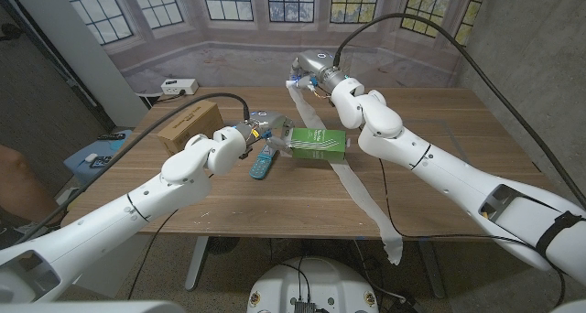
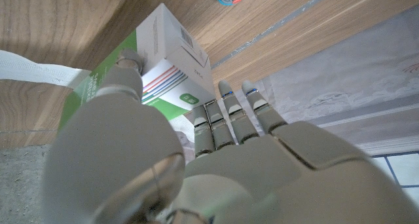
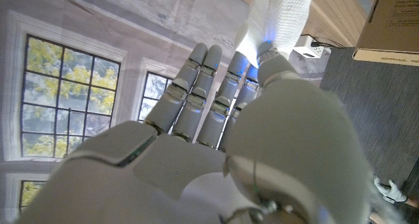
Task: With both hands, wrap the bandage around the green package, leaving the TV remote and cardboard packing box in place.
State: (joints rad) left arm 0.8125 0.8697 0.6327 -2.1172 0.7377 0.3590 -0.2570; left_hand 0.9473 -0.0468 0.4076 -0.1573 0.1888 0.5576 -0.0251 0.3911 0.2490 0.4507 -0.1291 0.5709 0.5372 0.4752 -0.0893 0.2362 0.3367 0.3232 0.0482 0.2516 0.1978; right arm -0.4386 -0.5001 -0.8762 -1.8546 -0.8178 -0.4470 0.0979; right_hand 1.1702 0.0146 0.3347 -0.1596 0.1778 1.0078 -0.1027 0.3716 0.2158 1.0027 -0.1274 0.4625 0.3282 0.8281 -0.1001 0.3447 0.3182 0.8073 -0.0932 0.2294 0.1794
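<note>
Bandage pinched by right hand; left hand grips green package, print unreadable.

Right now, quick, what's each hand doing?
Left hand: holds the green package at its end.
Right hand: pinches the bandage, lifted above the table's far side.

A white power strip lies on the far left corner of the wooden table. A person's arm shows at the left edge, near a blue device.
</note>
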